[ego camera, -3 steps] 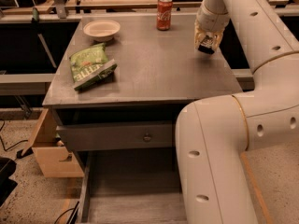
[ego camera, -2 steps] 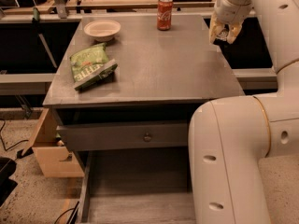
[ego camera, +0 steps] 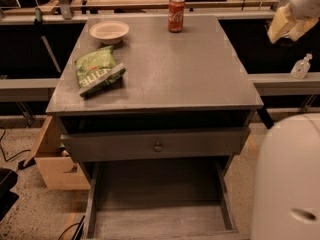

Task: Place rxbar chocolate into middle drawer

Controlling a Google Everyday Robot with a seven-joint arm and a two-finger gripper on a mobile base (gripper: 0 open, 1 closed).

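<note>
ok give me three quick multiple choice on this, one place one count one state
1. Where is the tool? A) lower left B) upper right, past the cabinet top's right edge C) dead centre
2. How many things sit on the cabinet top? A) one B) three C) five
3. The middle drawer is: A) pulled out B) shut C) removed
1 B: it hangs beyond the top's right edge. 2 B: chip bag, bowl, soda can. 3 A: its plank floor shows below the knobbed front.
</note>
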